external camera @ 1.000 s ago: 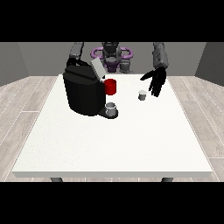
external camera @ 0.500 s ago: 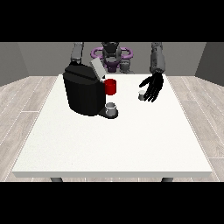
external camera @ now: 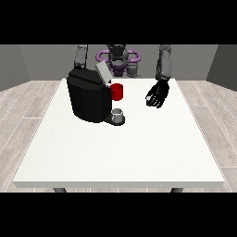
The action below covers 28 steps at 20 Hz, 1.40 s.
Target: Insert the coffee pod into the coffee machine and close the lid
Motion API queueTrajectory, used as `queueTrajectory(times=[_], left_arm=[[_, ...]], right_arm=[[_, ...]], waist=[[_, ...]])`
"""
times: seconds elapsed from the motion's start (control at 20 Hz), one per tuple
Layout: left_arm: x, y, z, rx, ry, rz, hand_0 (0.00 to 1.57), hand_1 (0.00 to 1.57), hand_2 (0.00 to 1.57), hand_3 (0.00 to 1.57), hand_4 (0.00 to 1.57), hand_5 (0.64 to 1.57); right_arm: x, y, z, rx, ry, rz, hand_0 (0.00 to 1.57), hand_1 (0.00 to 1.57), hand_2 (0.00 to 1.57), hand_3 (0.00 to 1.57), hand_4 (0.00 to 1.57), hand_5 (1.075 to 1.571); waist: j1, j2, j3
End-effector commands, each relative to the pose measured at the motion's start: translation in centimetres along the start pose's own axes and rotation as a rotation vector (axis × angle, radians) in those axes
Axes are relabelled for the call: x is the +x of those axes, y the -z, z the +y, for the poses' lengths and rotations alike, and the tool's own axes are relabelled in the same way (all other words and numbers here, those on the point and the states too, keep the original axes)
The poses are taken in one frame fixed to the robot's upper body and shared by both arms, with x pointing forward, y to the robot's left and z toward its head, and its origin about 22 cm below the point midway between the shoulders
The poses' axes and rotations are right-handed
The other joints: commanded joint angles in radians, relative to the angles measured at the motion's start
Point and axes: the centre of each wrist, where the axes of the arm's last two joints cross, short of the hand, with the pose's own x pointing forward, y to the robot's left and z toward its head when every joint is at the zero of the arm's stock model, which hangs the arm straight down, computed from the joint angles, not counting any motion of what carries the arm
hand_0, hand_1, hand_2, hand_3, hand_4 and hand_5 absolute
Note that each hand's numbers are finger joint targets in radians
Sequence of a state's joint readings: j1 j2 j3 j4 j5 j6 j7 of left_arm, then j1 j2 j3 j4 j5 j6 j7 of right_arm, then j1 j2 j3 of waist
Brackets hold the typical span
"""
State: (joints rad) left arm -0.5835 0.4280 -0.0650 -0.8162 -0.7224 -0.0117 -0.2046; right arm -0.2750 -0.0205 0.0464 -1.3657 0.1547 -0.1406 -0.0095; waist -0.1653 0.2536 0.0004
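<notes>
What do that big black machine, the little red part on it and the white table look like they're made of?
The boxy black coffee machine looks like matte plastic: dark and even, with hardly any shine. The small red cylinder at its front also looks like plastic, smooth and evenly coloured. The large white table has a flat, dull top, perhaps laminate; I can't be sure.

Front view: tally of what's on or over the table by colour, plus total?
Black: 2, the coffee machine and the hand at the view's right
Red: 1, the red part on the machine's front
Grey: 1, the cup on the machine's base
White: 1, the small cup at the hand
Total: 5
</notes>
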Motion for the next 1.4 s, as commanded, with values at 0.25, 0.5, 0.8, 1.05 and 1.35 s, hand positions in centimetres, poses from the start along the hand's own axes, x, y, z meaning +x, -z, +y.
queueTrajectory(times=[0.25, 0.5, 0.8, 1.05, 1.35], left_arm=[[-1.2, 0.3, -0.3, -0.136, 0.143, 0.074, 0.79, 0.79, 0.96, 0.85, 0.39, 1.571], [-1.4, 0.7, -1.3, -0.134, 0.155, 0.027, 0.91, 0.91, 1.05, 0.96, 0.41, 1.571], [1.6, 2.1, -2.0, -0.121, 0.016, -0.064, 1.37, 1.37, 1.37, 1.30, 0.48, 1.571], [2.9, 2.8, -1.2, -0.182, -0.037, -0.105, 1.45, 1.45, 1.43, 1.35, 0.53, 1.571], [6.9, 5.2, 2.2, -0.239, -0.049, -0.114, 1.40, 1.40, 1.39, 1.33, 0.54, 1.571]], right_arm=[[-2.4, -0.7, -1.9, -0.006, 0.023, 0.039, 0.00, 0.00, 0.00, 0.00, 0.00, 1.571], [-0.6, 0.5, -0.2, -0.060, -0.065, 0.054, 0.00, 0.00, 0.00, 0.00, 0.00, 1.571], [-3.2, -0.7, -2.5, -0.065, -0.087, 0.140, 0.00, 0.00, 0.00, 0.00, 0.00, 1.571], [-5.3, -1.4, -1.6, -0.089, -0.085, 0.176, 0.00, 0.00, 0.00, 0.00, 0.00, 1.571], [-5.5, -1.8, -0.8, -0.032, -0.072, 0.216, 0.00, 0.00, 0.00, 0.00, 0.00, 1.571]], waist=[[-0.014, -0.020, -0.0002], [0.011, -0.008, -0.0009], [0.019, -0.091, -0.0006], [0.054, -0.132, -0.0003], [0.021, -0.212, -0.0001]])
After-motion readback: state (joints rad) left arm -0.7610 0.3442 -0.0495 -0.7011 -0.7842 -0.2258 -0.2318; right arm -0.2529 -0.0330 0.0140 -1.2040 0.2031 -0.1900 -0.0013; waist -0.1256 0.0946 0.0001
